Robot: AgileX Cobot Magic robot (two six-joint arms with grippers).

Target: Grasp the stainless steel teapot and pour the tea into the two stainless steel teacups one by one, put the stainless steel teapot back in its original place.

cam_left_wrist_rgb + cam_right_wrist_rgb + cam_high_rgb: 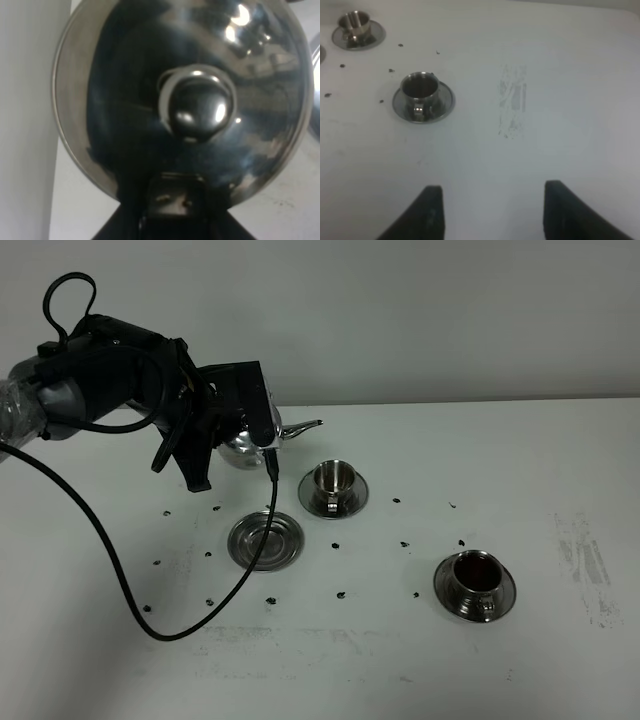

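The stainless steel teapot (242, 448) hangs above the table in my left gripper (238, 415), which is shut on its handle side. Its spout (301, 427) points right, toward the far teacup (333, 480), and stops short of it. The left wrist view is filled with the domed lid and knob (197, 107). The round empty saucer (265, 540) lies below and in front of the teapot. The near teacup (475, 578) holds dark tea; the right wrist view shows it (420, 92) and the far teacup (354, 26). My right gripper (487, 210) is open and empty over bare table.
Small dark specks (341, 593) are scattered on the white table (420, 670) around the saucers. A black cable (120, 580) loops from the left arm over the table's left front. A scuffed patch (585, 560) marks the right side.
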